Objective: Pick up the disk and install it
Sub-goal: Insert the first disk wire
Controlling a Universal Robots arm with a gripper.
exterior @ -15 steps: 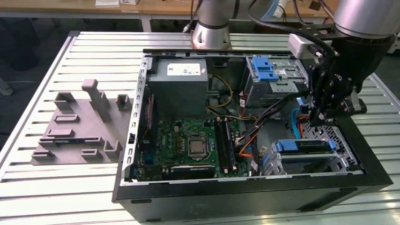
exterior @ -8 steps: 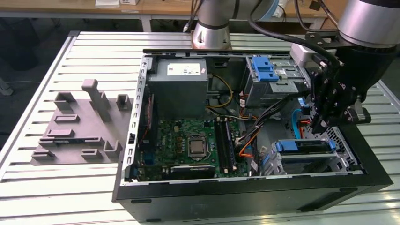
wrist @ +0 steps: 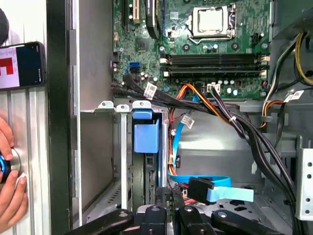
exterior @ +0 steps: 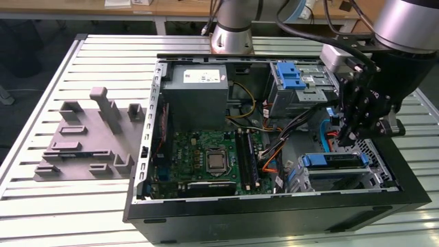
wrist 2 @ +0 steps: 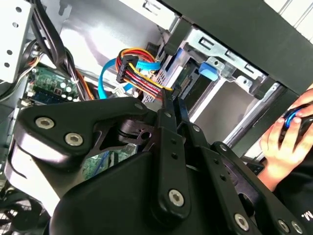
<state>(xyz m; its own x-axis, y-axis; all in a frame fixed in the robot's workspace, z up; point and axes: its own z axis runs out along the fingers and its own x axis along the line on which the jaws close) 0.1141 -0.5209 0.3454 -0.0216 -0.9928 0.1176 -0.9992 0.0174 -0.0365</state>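
Claw (exterior: pixel 348 135) inside open computer case (exterior: pixel 274 216), fingers together

— Exterior view: looking down from high, well back, onto the open black computer case (exterior: pixel 274 216) lying on the slatted grey counter (exterior: pixel 69 206).

— Both wrist views: close, inside that case, sharing the silver drive cage with blue latch (wrist 2: pixel 208 68) (wrist: pixel 145 132).

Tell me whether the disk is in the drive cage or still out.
In. The disk sits in the cage at the case's front corner, blue carrier showing; the gripper hangs just above it.
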